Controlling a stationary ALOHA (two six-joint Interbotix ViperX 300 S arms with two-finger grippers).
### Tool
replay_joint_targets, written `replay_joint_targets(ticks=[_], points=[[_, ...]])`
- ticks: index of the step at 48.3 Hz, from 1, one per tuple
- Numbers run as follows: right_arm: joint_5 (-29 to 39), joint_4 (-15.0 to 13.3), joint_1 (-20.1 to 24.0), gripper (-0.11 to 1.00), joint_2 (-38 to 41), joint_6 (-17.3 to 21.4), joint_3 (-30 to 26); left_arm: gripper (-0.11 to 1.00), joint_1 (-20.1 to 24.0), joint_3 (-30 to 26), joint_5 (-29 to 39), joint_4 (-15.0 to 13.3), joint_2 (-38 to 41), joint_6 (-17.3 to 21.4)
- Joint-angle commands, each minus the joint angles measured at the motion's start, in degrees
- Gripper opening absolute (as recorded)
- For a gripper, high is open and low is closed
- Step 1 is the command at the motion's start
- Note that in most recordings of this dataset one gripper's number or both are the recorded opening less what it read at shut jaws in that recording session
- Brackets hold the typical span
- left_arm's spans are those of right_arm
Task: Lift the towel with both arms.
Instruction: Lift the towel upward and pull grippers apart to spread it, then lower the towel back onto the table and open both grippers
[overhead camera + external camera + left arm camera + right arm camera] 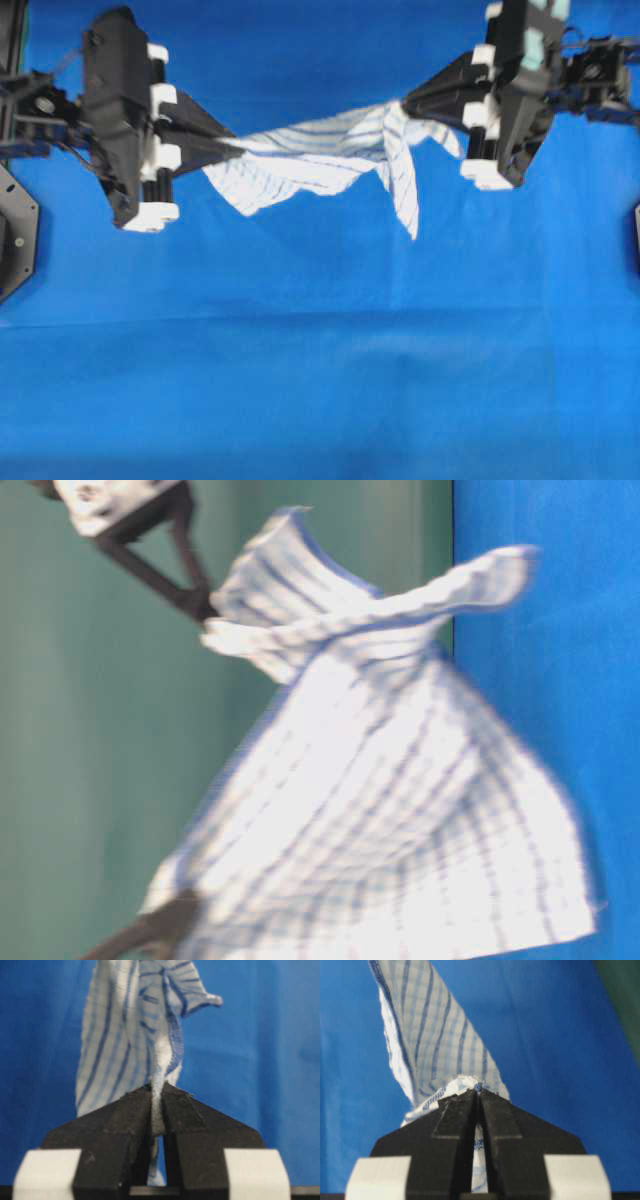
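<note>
Towel [320,160] blurred, pinched btwn both tools, apparently off blue sheet [320,380].

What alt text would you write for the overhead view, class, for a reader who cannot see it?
A striped white towel hangs stretched between two black grippers above a blue sheet. The left gripper pinches one end, the right gripper the other, and folds droop from the middle.

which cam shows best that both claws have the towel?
Overhead exterior: the towel hangs stretched between the left claw and right claw, both shut on it. Each wrist view shows only its own pinch. Table-level shows the cloth side-on and blurred, its claws only partly.
</note>
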Motion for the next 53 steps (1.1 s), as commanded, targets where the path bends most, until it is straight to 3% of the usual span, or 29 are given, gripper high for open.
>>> replay_joint_targets(ticks=[1,20,44,48,51,53], points=[[1.67,-0.7,-0.18,0.04,-2.02,-0.09,-3.69,0.01,0.09,-3.78,2.37,0.09,-1.85,0.0],[8.79,-3.08,-0.09,0.04,-4.57,-0.18,-14.06,0.01,0.09,-12.57,10.37,0.09,-4.48,0.35],[8.26,-3.08,-0.09,0.04,-3.96,-1.32,-14.59,0.02,0.09,-12.83,10.55,0.09,-4.66,0.09],[8.0,-3.08,-0.09,0.05,-3.96,-1.32,-14.59,0.12,0.18,-12.83,10.37,0.09,-4.66,-0.09],[8.09,-3.08,-0.09,0.07,-3.96,-1.32,-14.59,0.29,0.09,-12.74,10.28,0.09,-4.75,-0.09],[8.09,-3.08,-0.18,0.16,-4.04,-1.05,-14.59,0.42,0.09,-12.74,10.2,0.09,-4.83,-0.09]])
